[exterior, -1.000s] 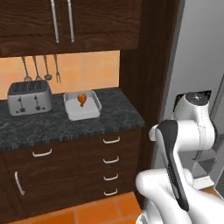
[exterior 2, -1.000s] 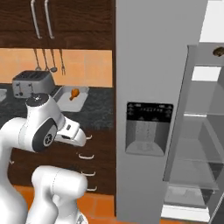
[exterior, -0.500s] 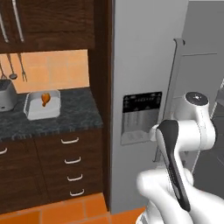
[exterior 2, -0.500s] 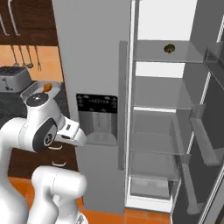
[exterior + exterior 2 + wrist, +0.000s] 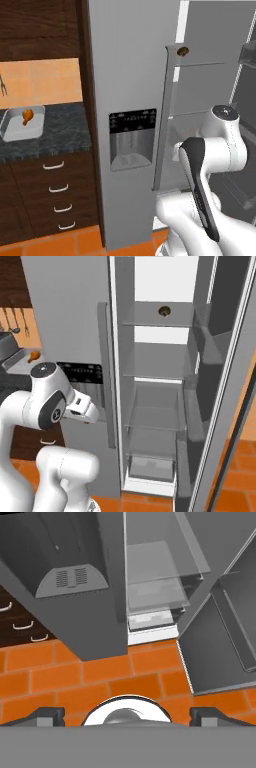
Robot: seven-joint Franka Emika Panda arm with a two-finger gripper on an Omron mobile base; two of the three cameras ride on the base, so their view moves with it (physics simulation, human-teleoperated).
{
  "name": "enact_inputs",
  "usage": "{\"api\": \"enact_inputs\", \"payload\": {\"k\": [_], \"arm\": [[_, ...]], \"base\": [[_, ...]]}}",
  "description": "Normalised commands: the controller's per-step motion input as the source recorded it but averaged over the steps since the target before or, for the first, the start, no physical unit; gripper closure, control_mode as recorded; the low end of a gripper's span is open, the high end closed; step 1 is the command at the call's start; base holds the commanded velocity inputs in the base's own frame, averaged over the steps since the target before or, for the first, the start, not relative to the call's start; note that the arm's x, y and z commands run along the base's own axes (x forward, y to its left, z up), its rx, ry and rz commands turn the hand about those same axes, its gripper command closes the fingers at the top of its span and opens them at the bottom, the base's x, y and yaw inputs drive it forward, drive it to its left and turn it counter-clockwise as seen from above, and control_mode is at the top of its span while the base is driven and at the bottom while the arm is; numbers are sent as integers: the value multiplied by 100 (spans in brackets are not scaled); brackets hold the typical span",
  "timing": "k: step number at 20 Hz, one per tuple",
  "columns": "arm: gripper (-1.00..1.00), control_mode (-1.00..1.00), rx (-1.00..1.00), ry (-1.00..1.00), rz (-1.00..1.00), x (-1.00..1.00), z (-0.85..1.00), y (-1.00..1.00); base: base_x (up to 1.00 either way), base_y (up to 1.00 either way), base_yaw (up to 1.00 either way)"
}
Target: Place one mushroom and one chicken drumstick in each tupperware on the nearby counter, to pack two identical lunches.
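Observation:
One light-grey tupperware (image 5: 20, 131) sits on the dark speckled counter (image 5: 65, 134) at the far left, with a chicken drumstick (image 5: 27, 116) lying in it. A small brown mushroom (image 5: 182, 50) rests on the top glass shelf of the open fridge, also seen as the mushroom (image 5: 163, 310) in the right base view. My gripper (image 5: 128, 716) points down at the orange tile floor in front of the fridge. Its fingertips (image 5: 48, 716) stand wide apart, open, with nothing between them. It is far from both the food and the tupperware.
The grey fridge (image 5: 130, 90) with its dispenser panel (image 5: 132, 139) stands between the counter and the open compartment. Glass shelves (image 5: 152, 363) and an open door (image 5: 225, 386) lie to the right. Dark drawers (image 5: 55, 190) are under the counter.
The whole picture has shifted: the base has swung to the right, from facing the counter and toaster to facing the open fridge. The gripper stays open.

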Motion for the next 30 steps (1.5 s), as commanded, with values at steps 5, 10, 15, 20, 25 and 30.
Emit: {"api": "enact_inputs", "payload": {"k": [5, 10, 15, 20, 25, 30], "arm": [[-100, 100, 0, 0, 0, 0, 0, 0], [-100, 100, 0, 0, 0, 0, 0, 0], [-100, 100, 0, 0, 0, 0, 0, 0], [-100, 100, 0, 0, 0, 0, 0, 0], [-100, 100, 0, 0, 0, 0, 0, 0], [-100, 100, 0, 0, 0, 0, 0, 0]], "base": [[57, -59, -11], [50, -28, -13], [68, -34, 1], [25, -30, 6], [47, -22, 10], [20, -33, 4]]}}
